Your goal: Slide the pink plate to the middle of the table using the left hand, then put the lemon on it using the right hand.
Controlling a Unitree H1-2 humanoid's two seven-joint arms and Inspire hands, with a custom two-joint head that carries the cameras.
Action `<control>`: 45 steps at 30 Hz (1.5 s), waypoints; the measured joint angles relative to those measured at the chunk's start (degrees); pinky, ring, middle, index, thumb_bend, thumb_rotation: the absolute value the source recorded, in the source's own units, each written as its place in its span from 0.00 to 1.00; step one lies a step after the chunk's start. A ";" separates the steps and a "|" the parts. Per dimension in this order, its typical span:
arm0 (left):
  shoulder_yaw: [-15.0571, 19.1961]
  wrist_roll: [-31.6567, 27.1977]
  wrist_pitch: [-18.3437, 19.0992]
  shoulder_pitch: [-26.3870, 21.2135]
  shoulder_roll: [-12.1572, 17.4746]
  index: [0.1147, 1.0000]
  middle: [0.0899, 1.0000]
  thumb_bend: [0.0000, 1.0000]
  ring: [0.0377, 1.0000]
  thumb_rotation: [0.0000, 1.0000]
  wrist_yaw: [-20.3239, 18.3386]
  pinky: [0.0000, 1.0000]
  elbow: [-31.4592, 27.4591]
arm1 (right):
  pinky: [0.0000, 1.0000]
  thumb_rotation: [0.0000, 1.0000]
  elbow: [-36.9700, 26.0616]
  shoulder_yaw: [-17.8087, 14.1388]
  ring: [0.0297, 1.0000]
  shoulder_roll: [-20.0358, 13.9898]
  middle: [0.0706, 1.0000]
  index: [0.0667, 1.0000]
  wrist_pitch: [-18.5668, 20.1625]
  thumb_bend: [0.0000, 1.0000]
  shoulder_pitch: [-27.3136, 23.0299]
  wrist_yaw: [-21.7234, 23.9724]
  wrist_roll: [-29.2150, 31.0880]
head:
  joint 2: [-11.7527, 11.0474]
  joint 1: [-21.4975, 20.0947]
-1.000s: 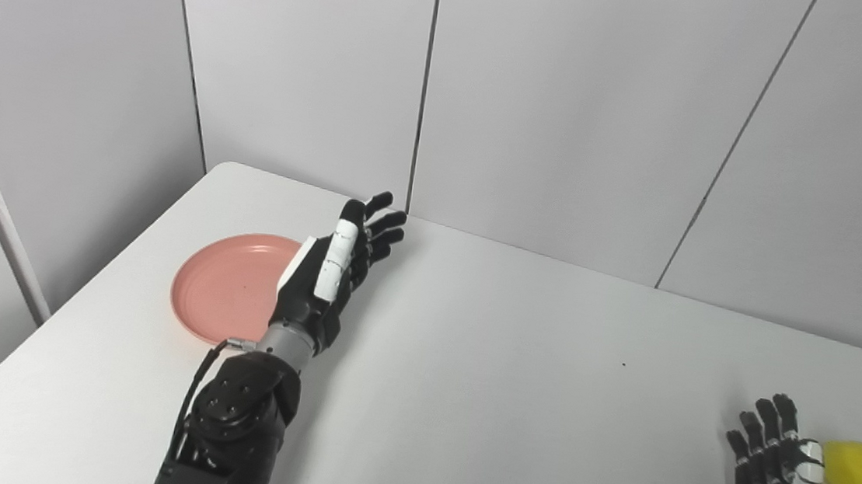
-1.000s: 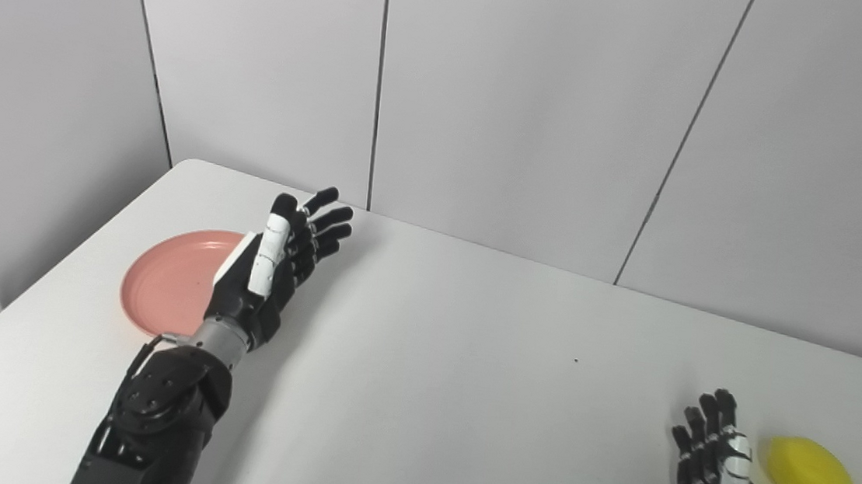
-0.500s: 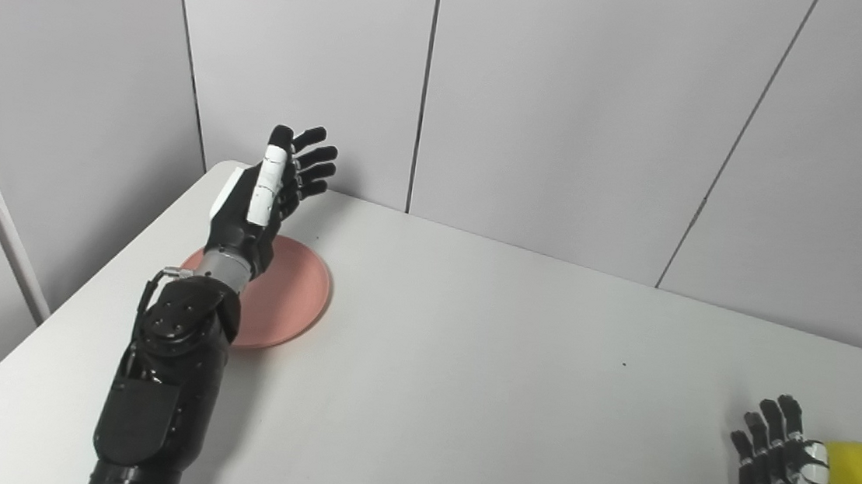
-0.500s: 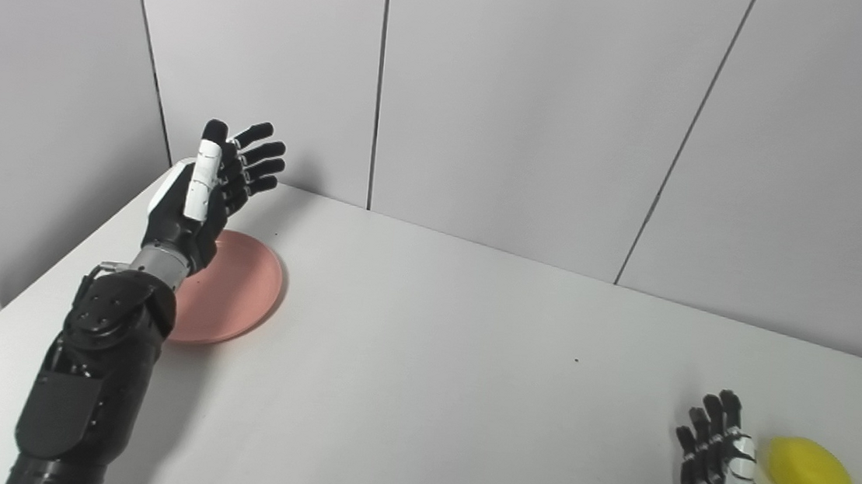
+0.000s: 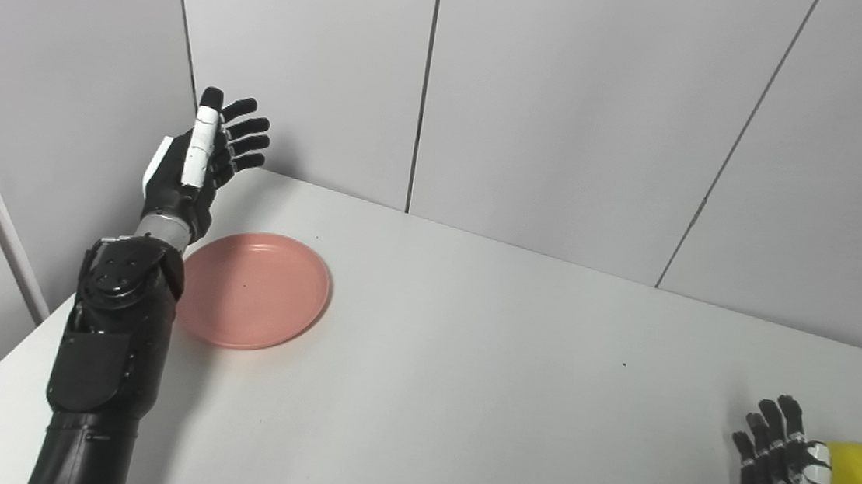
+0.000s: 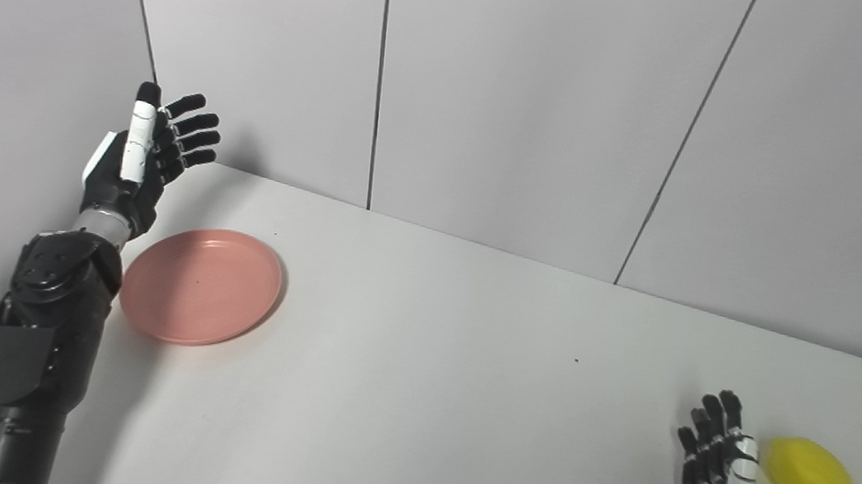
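Pale grey wall panels [image 5: 567, 113] with thin dark seams behind, smooth white tabletop [image 5: 466, 370] below, reaching from the far-left corner down to the near edge.

At far left, black-and-white left robot hand [image 5: 197, 155] raised above the tabletop's back-left corner, palm turned toward the middle, fingers [image 5: 250, 126] spread apart and holding nothing — thumb pointing up, black forearm running down to the bottom edge. Not touching the plate; wrist just above and beside its left rim.

Just to the right, round flat pink plastic plate [image 5: 253, 290] lying on the left part of the tabletop, empty, well short of the middle. Shadow of the arm falling on the surface near its left edge.

Across the wide bare middle, only a couple of tiny dark specks [image 5: 623, 364] on the white surface.

At lower right, black-and-white right robot hand [image 6: 719, 466] low by the near edge, fingers pointing up and slightly apart, gripping nothing. Right beside its thumb side — small glossy yellow oval lemon [image 6: 808, 475] resting on the tabletop, close to the hand; whether touching or just clear of it cannot be told. Lemon and plate well apart, at opposite ends.
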 measured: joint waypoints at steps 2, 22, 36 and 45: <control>0.79 -0.53 -0.28 -0.01 0.76 0.75 0.72 1.00 0.76 0.92 0.00 0.79 1.22 | 1.00 1.00 0.00 0.02 1.00 -0.03 0.97 0.99 0.00 0.66 0.02 0.02 0.00 | 0.09 0.17; 3.33 -2.08 -6.30 -0.56 3.09 0.79 0.76 1.00 0.79 0.93 0.45 0.85 14.41 | 1.00 1.00 -0.50 0.07 1.00 -0.33 0.97 0.98 0.00 0.67 0.50 0.16 0.02 | 0.70 0.35; 3.39 -2.47 -12.74 -0.56 2.96 0.80 0.78 1.00 0.82 0.90 1.96 0.90 25.06 | 1.00 1.00 -1.00 0.06 0.99 -0.29 0.96 0.97 0.01 0.68 0.73 -0.10 0.07 | 1.41 -0.35; 3.52 -3.03 -21.70 -1.08 4.15 0.75 0.74 1.00 0.78 0.90 0.70 0.82 34.07 | 1.00 1.00 -1.63 0.12 0.99 -0.28 0.96 0.97 0.06 0.69 1.02 -0.33 -0.12 | 1.76 -0.53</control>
